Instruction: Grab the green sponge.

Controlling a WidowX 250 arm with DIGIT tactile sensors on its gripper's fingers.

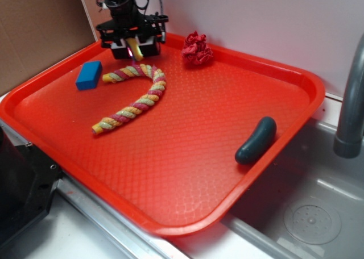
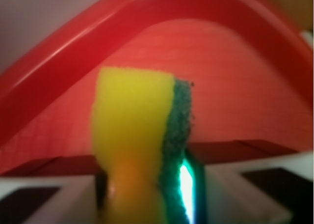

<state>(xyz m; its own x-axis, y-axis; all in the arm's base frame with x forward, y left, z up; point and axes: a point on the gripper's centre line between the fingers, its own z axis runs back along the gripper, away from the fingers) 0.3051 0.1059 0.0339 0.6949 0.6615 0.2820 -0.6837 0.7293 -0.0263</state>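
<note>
Red plastic fills most of both views: a ribbed cafeteria tray (image 1: 187, 174) resting partly over a steel sink (image 1: 313, 213), with a pale wall behind it and a brown board at the far left.

At the tray's far-left corner the gripper (image 1: 133, 47) hangs with its jaws clenched on the green sponge (image 2: 135, 135). In the wrist view the sponge stands on edge between the two white pads, its yellow foam to the left and the thin dark green scouring layer pressed against the right pad. In the exterior view only a sliver of yellow shows between the black fingers. Whether the sponge touches the tray floor I cannot tell.

Just beneath and in front of the jaws lies a pink-and-yellow twisted rope toy (image 1: 136, 97), curved like a cane, its bent end close to the sponge. A blue rectangular block (image 1: 89, 75) sits just left of the rope's end, near the tray's raised left rim. A crumpled red cloth (image 1: 197, 49) rests against the back rim to the right. A dark green cucumber-shaped object (image 1: 256, 140) lies well apart near the right rim.

Open tray floor spreads across the centre and near side. A grey faucet pipe (image 1: 351, 100) rises at the right edge. No writing or labels are legible.
</note>
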